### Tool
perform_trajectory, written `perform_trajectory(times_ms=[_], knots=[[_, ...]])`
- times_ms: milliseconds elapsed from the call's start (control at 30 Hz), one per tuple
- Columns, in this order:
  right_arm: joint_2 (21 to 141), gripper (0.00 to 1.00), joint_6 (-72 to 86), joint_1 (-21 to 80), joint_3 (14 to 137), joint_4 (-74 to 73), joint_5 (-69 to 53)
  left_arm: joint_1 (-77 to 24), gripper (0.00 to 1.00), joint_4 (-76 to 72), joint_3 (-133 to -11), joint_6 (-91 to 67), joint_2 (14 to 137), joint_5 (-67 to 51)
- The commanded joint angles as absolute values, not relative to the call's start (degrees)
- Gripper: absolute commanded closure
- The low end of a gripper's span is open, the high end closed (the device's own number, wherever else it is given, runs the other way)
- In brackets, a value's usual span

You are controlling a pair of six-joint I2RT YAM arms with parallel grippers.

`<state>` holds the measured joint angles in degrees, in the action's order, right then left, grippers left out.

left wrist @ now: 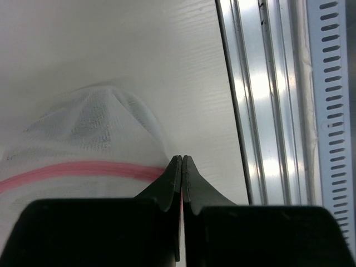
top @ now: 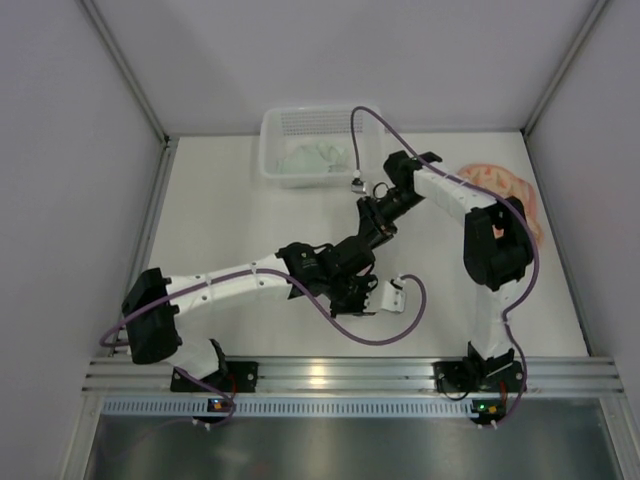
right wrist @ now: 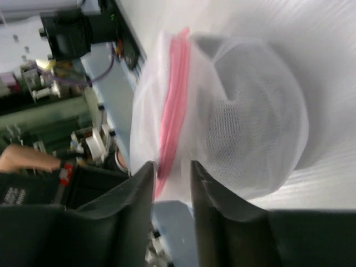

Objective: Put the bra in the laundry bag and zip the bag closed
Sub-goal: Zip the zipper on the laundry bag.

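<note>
The laundry bag (right wrist: 250, 111) is white mesh with a pink zipper (right wrist: 173, 100) and sits near the front middle of the table (top: 392, 296). My left gripper (left wrist: 182, 158) is shut on the bag's edge, where the pink zipper line (left wrist: 72, 169) runs into its tips. My right gripper (right wrist: 171, 167) has its jaws a little apart. The zipper edge lies between their tips, and the picture there is blurred. The bra (top: 505, 190), peach with a pattern, lies flat at the table's right side, away from both grippers.
A white perforated basket (top: 315, 145) holding pale cloth stands at the back of the table. An aluminium rail (left wrist: 267, 111) runs along the near edge, close to the bag. Purple cables (top: 400, 320) loop over the table between the arms.
</note>
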<state>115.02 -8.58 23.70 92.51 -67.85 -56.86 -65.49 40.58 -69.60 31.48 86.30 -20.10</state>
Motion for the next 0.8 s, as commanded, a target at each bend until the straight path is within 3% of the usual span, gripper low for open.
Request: perform_trajectory(times_ms=[0, 100, 167, 367, 533, 767], knots=[[113.8, 0.55, -8.8, 22.5, 96.5, -63.5, -55.6, -65.4, 1.0, 40.7, -71.4, 25.0, 86.4, -22.2], [110.4, 0.38, -6.9, 20.8, 94.2, -62.2, -54.1, -62.8, 1.0, 38.8, -73.3, 22.2, 87.8, -22.2], [107.6, 0.33, -6.1, 19.0, 91.4, -61.6, -54.2, -61.5, 1.0, 38.3, -74.5, 21.8, 88.9, -22.5], [103.8, 0.37, -11.3, 15.4, 85.4, -70.9, -58.5, -61.1, 1.0, 35.8, -75.5, 19.9, 90.2, -22.6], [101.4, 0.36, -9.9, 18.0, 78.1, -69.1, -62.0, -60.6, 1.0, 35.2, -77.2, 19.4, 91.8, -22.1], [104.8, 0.41, -8.1, 22.0, 76.9, -66.9, -62.8, -60.4, 1.0, 35.0, -79.2, 19.3, 92.7, -21.7]])
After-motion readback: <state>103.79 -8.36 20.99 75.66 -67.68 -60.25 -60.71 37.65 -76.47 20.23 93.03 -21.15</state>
